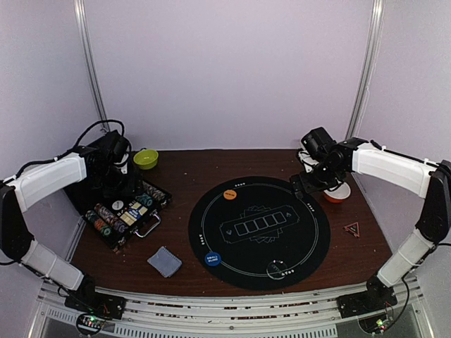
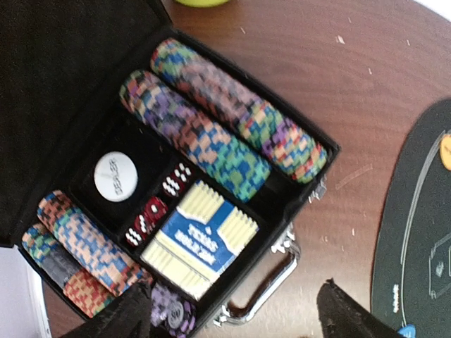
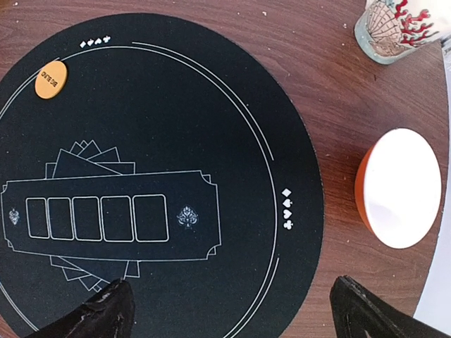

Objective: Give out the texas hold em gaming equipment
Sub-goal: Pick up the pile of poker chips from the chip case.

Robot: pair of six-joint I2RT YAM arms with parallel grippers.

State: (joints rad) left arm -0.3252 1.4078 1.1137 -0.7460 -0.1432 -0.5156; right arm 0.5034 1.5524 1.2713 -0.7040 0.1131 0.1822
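Note:
An open black case (image 1: 151,209) at the left holds rows of multicoloured striped chips (image 2: 211,123), a white dealer disc (image 2: 114,177), red dice (image 2: 151,211) and a blue-and-cream card box (image 2: 199,239). A grey-blue cloth (image 1: 164,261) lies on the table in front of it. On the round black mat (image 1: 282,211) lie an orange button (image 1: 230,194), a blue button (image 1: 212,258) and a clear button (image 1: 277,268). My left gripper (image 1: 121,184) hovers open and empty over the case (image 2: 232,325). My right gripper (image 1: 309,184) hovers open and empty over the mat's right edge (image 3: 232,317).
A green bowl (image 1: 146,158) stands behind the case. A red-and-white bowl (image 1: 337,192) sits right of the mat, with a patterned mug (image 3: 394,24) behind it. A small red triangle (image 1: 351,229) lies on the table at the right. The case's metal handle (image 2: 268,296) faces the mat.

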